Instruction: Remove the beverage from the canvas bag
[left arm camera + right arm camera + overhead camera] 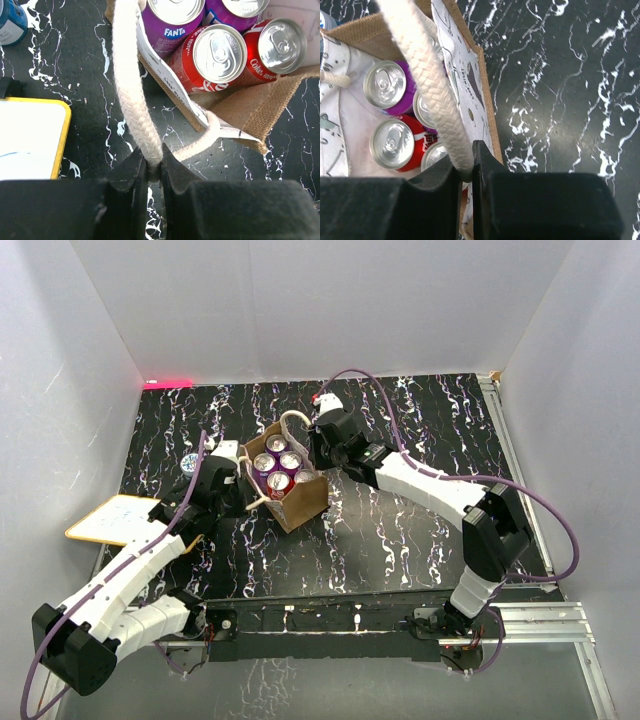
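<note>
**Both claws are holding the handles, no can is out yet**

The left claw [154, 162] is closed tightly on one thick cream-white braided rope handle [131, 90], and the right claw [468, 159] is pinching the second rope handle [427, 75]. The small tan-brown canvas bag [303, 502] is standing upright on the black, white-veined surface [400, 530], between the two arms. Its coarse cloth is looking soft. Inside, rigid round cans with shiny tops are sitting close together, among them a purple Fanta can [172, 22] and a red Coca-Cola can [218, 55]. I am judging that the mouth is being held open. Next, one claw must release its handle and reach down for a can.
</note>
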